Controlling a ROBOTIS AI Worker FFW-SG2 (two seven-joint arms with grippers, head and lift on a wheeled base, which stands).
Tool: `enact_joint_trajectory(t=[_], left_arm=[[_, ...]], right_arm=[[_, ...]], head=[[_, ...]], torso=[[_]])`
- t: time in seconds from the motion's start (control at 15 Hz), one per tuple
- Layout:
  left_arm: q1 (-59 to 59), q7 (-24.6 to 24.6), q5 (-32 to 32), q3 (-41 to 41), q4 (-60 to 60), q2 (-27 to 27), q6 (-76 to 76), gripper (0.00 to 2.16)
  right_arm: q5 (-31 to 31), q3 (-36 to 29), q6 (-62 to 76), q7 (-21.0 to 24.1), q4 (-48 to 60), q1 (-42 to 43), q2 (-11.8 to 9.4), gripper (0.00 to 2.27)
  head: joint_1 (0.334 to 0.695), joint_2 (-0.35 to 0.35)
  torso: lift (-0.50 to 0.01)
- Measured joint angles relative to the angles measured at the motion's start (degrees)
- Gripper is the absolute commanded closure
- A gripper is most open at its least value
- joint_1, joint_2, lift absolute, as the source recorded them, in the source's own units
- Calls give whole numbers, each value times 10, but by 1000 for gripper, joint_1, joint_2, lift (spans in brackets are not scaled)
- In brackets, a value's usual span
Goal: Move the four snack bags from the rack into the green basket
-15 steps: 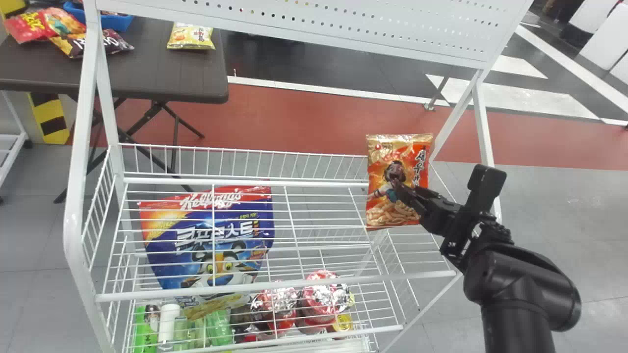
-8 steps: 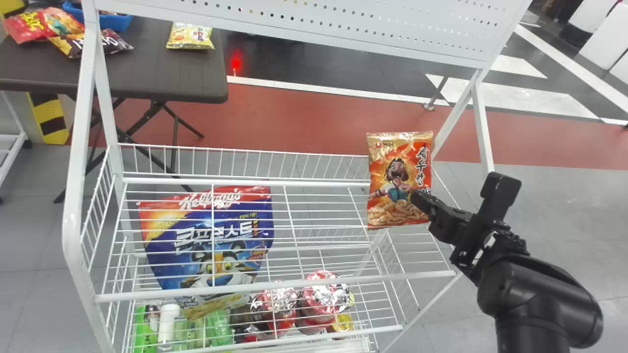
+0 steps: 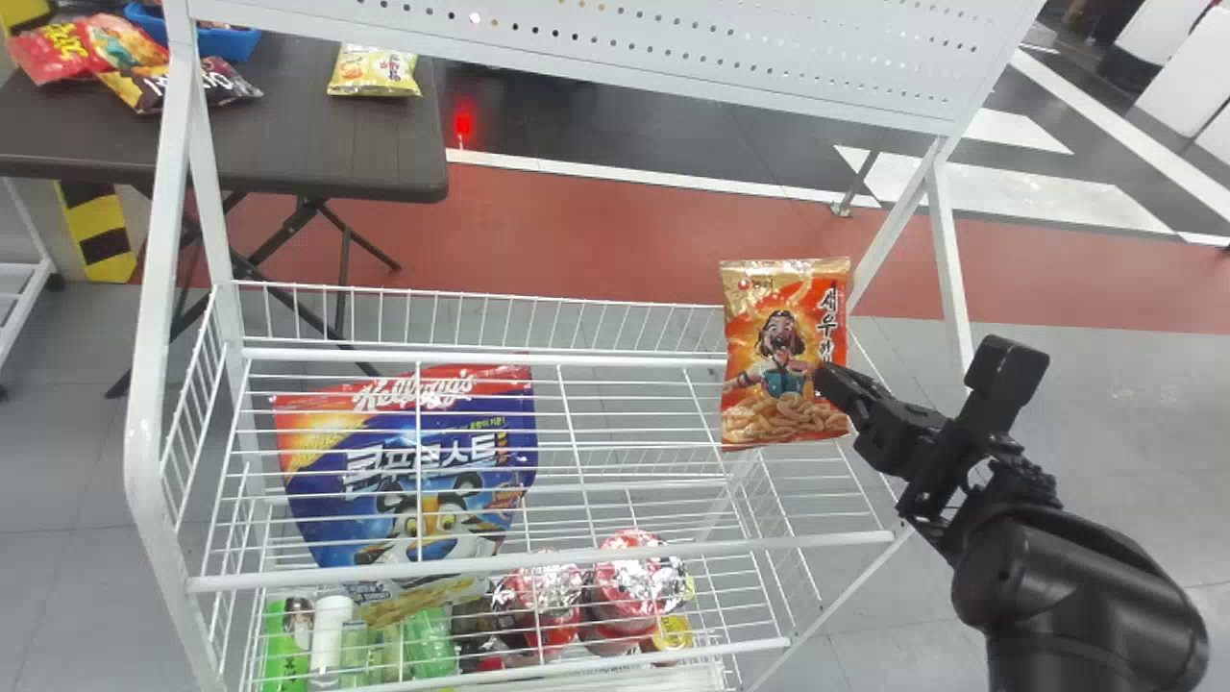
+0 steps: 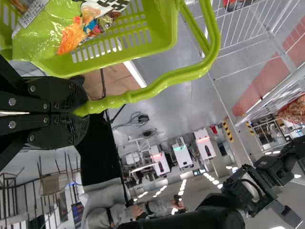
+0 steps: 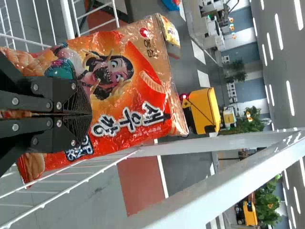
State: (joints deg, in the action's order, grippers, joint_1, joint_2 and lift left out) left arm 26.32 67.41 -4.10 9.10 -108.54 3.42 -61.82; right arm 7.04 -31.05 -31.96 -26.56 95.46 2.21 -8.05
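While the left gripper (image 4: 85,114) clamps the green basket (image 4: 107,64) handle (image 4: 157,85), right gripper (image 3: 826,381) has fingers together, orange snack bag (image 3: 774,317) upright just beyond its tips.

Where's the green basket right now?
It's on the robot's left: in the left wrist view, the green basket has its handle in the left hand, with a green snack bag inside.

Beyond, on the left, we see a dark folding table (image 3: 298,135) holding a small yellow packet (image 3: 373,73), a shiny red packet (image 3: 50,56), a dark purple-and-yellow packet (image 3: 223,85) and a blue plastic bin (image 3: 229,44). Low down, we spot foil-topped round red cups (image 3: 638,582) near a translucent green bottle (image 3: 429,642).
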Motion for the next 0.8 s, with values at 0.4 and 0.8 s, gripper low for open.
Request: enact_joint_trajectory(t=[0.4,0.8], left_arm=[[-1,0,6,2,2,0,4,2115],[-11,-2,6,-2,17,-1,9,2111]], right_arm=[[-47,0,41,-15,-54,51,-5,39],[-98,30,39,-69,-156,127,-20,87]], head=[[695,-350],[695,-350]], torso=[[0],[0]])
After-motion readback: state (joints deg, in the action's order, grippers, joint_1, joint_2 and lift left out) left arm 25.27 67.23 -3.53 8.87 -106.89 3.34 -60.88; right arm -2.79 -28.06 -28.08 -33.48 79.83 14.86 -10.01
